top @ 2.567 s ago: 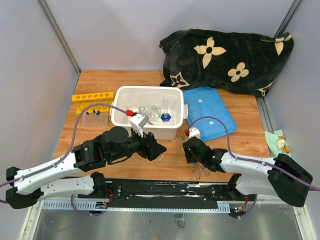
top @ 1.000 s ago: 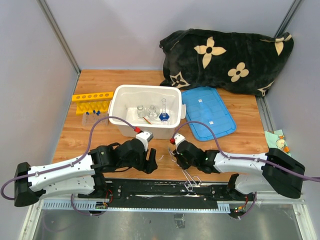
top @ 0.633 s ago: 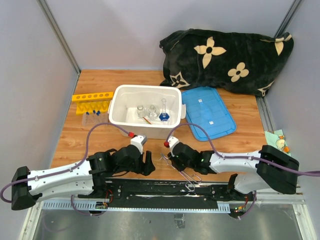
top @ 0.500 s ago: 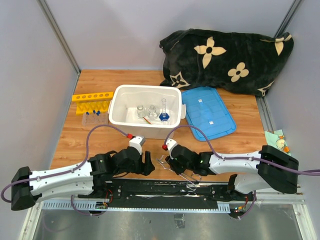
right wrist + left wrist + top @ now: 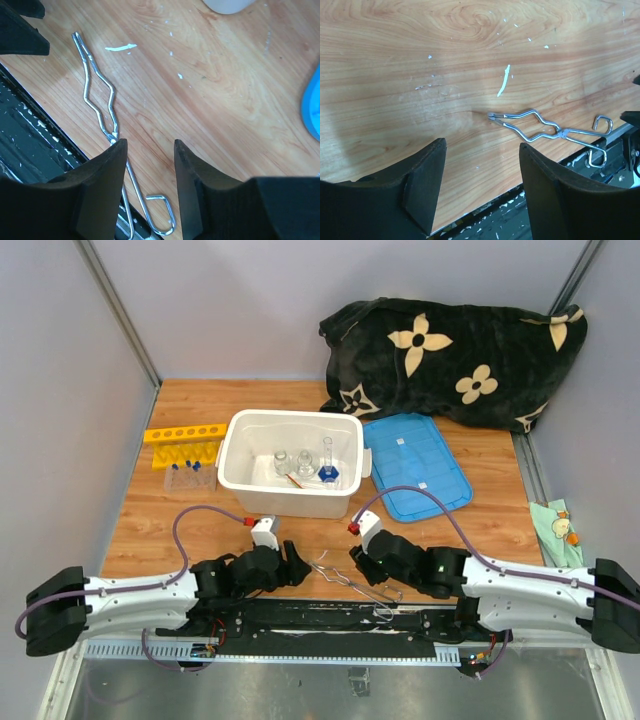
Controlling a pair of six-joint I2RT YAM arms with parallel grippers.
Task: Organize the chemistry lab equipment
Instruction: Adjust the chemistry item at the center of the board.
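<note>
The metal tongs (image 5: 350,578) lie flat on the wood near the front edge, between my two grippers and held by neither. In the left wrist view the tongs (image 5: 545,132) are ahead and to the right of my open left gripper (image 5: 482,145). My right gripper (image 5: 150,145) is open too, and the tongs (image 5: 100,100) run under its left finger. From above, the left gripper (image 5: 297,568) and right gripper (image 5: 362,558) sit low over the table. Small glass flasks (image 5: 305,462) and a red-handled spatula (image 5: 295,480) are in the white tub (image 5: 290,503). The yellow rack (image 5: 184,432) and blue-capped test tubes (image 5: 190,470) lie at the left.
A blue lid (image 5: 418,465) lies right of the tub. A black flowered cloth (image 5: 455,355) fills the back right corner. A small green item (image 5: 556,522) sits at the right edge. The black base rail (image 5: 330,615) runs just in front of the tongs.
My right gripper shifted the tongs to the left, then drew back to the right. The tongs now rest on the table. My left arm slid down toward the front edge.
</note>
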